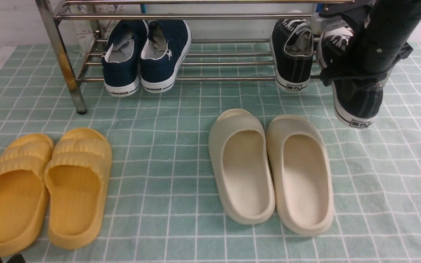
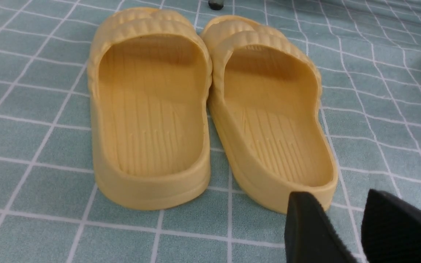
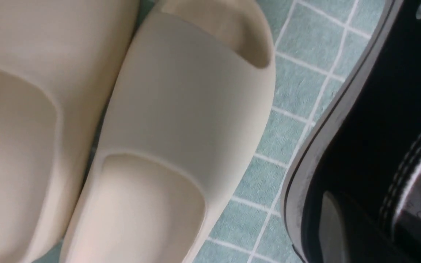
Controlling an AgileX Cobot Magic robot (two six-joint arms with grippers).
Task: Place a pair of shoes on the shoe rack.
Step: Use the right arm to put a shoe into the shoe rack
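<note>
- Right jaws, at the right end of the rack (image 1: 181, 16), clamp one sneaker (image 1: 358, 104), heel hanging low.
- Other sneaker (image 1: 292, 54) rests on the lower bars.
- Risk: the held toe catches a bar, or the heel overhangs and it tips off.
- Right arm (image 1: 382, 40) slants down from above; left jaws apart near yellow slippers (image 2: 152, 109).

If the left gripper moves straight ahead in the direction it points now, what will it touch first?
Most likely the heel of the yellow slipper nearer the cream slippers; the open left gripper sits just behind it. Depth is unclear, so it may pass beside it.
</note>
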